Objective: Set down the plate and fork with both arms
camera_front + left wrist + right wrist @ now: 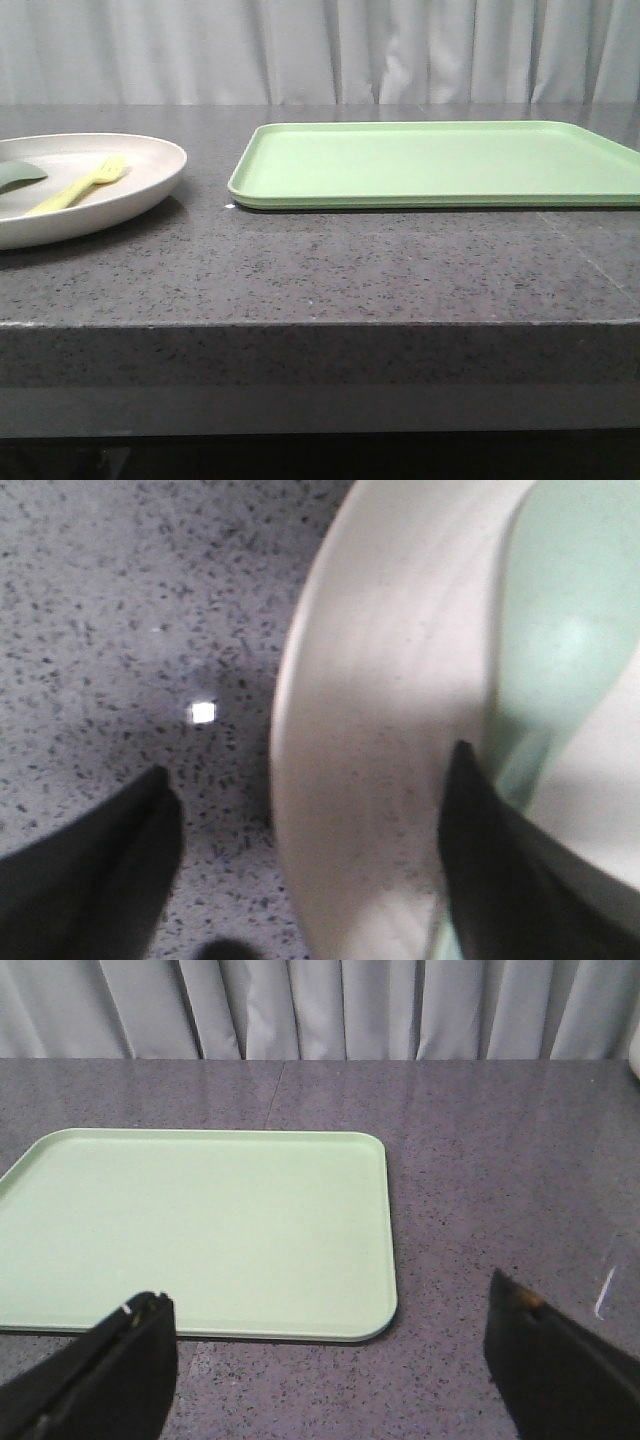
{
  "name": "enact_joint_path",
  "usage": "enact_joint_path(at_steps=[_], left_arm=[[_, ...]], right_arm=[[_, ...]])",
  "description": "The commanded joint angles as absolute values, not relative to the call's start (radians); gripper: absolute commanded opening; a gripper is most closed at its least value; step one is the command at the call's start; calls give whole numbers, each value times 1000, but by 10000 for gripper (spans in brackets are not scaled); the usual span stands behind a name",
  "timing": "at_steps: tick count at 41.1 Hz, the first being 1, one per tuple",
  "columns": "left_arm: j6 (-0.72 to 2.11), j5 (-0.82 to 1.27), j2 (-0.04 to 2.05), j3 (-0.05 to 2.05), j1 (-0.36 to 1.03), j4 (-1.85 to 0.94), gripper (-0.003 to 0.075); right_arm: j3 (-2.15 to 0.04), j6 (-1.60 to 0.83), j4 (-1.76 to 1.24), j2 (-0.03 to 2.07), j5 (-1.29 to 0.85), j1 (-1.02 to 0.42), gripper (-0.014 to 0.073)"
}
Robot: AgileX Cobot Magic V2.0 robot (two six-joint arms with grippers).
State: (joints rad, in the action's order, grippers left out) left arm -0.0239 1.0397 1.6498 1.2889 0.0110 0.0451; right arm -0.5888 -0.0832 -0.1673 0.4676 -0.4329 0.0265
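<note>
fork (82, 184) on plate (150, 178), lying diag, tines toward tray (440, 163)

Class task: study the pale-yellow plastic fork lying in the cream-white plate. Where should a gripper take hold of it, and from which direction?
Grip the pale-yellow plastic fork at mid-handle, descending from above. It lies flat in the round cream-white plate, so the raised rim probably blocks a sideways approach; the handle is narrow and clear of the grey-green spoon.
</note>
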Motion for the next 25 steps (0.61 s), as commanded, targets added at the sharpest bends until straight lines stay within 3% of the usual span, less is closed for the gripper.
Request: enact_joint_path(at_steps=[1, 6, 11, 25], left_arm=[[-26, 1013, 1617, 1317, 10, 47, 309], [-26, 1013, 1617, 1317, 10, 47, 127], [-26, 1013, 1617, 1317, 10, 47, -5], [-26, 986, 1546, 1318, -16, -13, -18]], right_arm=[[-628, -84, -171, 478, -349, 26, 643], [-628, -84, -171, 478, -349, 26, 643], [-628, -84, -171, 478, -349, 26, 643], [-628, -84, -171, 478, -352, 26, 643]])
